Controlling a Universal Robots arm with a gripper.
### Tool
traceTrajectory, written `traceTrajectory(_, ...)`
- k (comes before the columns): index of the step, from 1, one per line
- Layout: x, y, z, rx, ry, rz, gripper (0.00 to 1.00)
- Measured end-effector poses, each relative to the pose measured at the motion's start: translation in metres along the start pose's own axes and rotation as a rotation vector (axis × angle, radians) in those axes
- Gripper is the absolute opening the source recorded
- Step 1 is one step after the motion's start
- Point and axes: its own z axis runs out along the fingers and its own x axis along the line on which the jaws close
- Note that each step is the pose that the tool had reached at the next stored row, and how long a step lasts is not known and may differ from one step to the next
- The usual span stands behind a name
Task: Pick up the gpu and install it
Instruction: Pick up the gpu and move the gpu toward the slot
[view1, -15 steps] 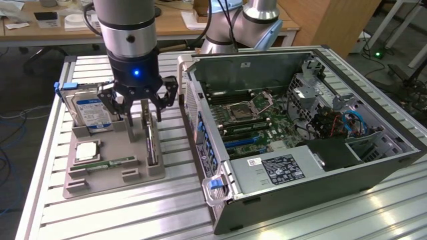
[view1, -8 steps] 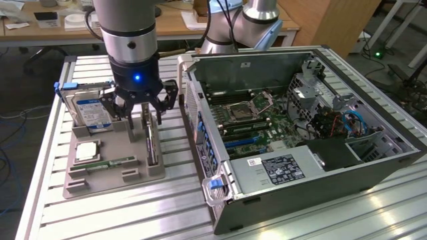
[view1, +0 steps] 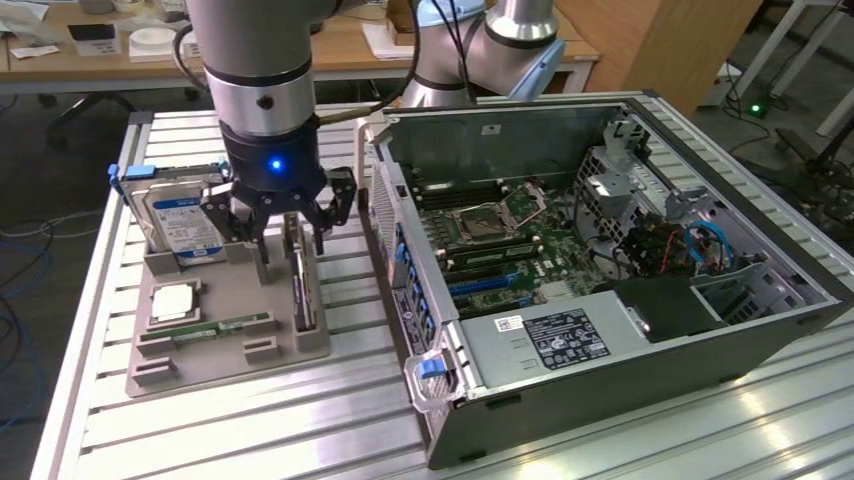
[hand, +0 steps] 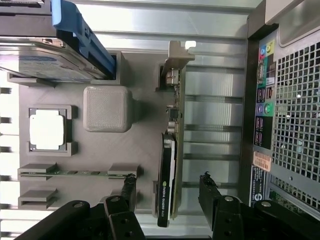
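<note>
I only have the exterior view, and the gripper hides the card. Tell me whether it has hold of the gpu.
Observer: No. In the wrist view the gripper is open and straddles the gpu, with a gap on each side.
Operator: Confirm it's the right card.
Observer: The edge facing the wrist camera carries an NVIDIA Quadro label, and the silver bracket is at the end far from the gripper.

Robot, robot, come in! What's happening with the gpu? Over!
Open gripper straddles gpu. It stands on edge in tray, not gripped. Nearby hard drive, apart, not blocking. Over.
</note>
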Motion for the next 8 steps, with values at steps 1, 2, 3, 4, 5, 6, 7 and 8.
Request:
traceTrajectory(1, 0.0000, 0.0000, 0.0009, 0.0000, 0.0000, 0.000, 0.62)
traceTrajectory(2, 0.0000, 0.0000, 0.0016, 0.0001, 0.0001, 0.000, 0.62)
traceTrajectory(3, 0.0000, 0.0000, 0.0023, 0.0002, 0.0001, 0.000, 0.62)
traceTrajectory(4, 0.0000, 0.0001, 0.0030, 0.0003, 0.0001, 0.000, 0.62)
traceTrajectory(5, 0.0001, 0.0003, 0.0038, 0.0005, 0.0001, 0.000, 0.62)
traceTrajectory(6, 0.0001, 0.0006, 0.0045, 0.0012, 0.0002, 0.000, 0.62)
traceTrajectory(7, 0.0001, 0.0009, 0.0052, 0.0023, 0.0002, 0.000, 0.62)
traceTrajectory(8, 0.0000, 0.0012, 0.0059, 0.0033, 0.0002, 0.000, 0.62)
